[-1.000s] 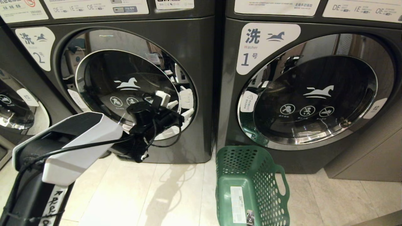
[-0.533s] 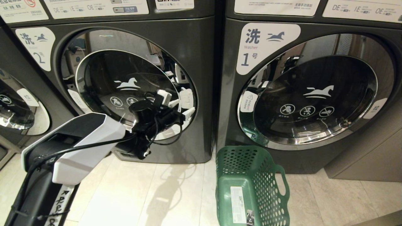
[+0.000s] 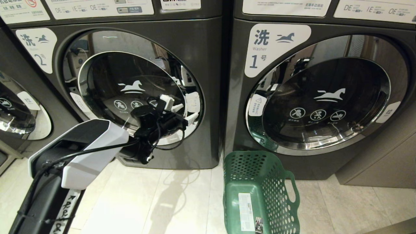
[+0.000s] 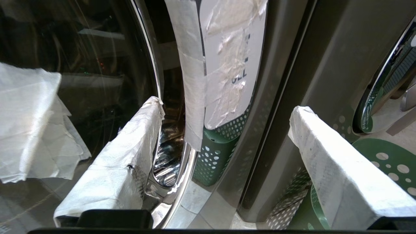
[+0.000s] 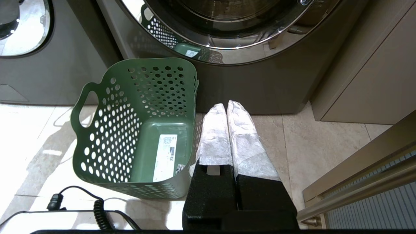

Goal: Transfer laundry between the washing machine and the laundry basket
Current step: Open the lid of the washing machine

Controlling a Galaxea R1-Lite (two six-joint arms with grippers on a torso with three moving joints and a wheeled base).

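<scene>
Two dark front-loaders fill the head view, and a third is cut off at the left edge, only a slice of its door showing. The washing machine (image 3: 195,42) with the "2" label has its round chrome-rimmed door (image 3: 130,94) shut; the glass is dark and full of reflections, so nothing inside the drum can be made out, and no laundry shows in any view. The machine marked "1" (image 3: 325,97) stands to its right, door also shut.

The left gripper (image 3: 182,110) is up against the lower right part of the "2" door, its white-wrapped fingers (image 4: 123,162) spread wide with nothing between them. In the left wrist view one finger lies over the chrome rim at the glass edge and the other sits out in front of the seam between the two machines; whether either touches the surface cannot be told.

The laundry basket (image 3: 286,195) stands on the pale tiled floor (image 3: 146,201) before the "1" machine, its near end cut off by the frame. It is empty, white sticker on its inside bottom.

The right gripper (image 5: 227,109) hangs just beside the basket, fingers pressed together, holding nothing.
</scene>
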